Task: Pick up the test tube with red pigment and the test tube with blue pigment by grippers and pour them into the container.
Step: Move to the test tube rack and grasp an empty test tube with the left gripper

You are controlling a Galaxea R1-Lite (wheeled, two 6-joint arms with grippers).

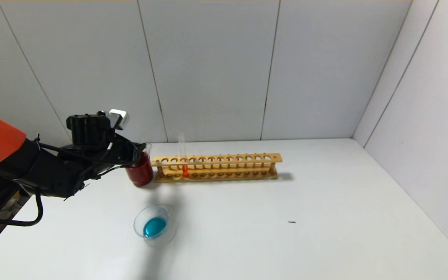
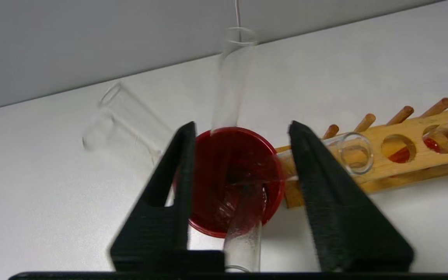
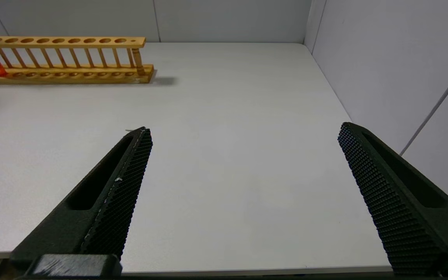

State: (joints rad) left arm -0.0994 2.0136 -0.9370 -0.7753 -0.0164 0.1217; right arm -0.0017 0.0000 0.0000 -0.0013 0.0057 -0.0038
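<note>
Left gripper (image 1: 140, 155) partly hiding dark red cup (image 1: 140, 173)

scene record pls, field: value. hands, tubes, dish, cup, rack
left hand: open, above the red cup, no tube between its fingers
right hand: open, parked over bare table, holding nothing
red cup: by the rack's left end, clear tubes leaning in it
test tube with red pigment: upright in the wooden rack, near its left end
container: in front of the cup, blue liquid inside
test tube with blue pigment: none seen holding blue liquid
</note>
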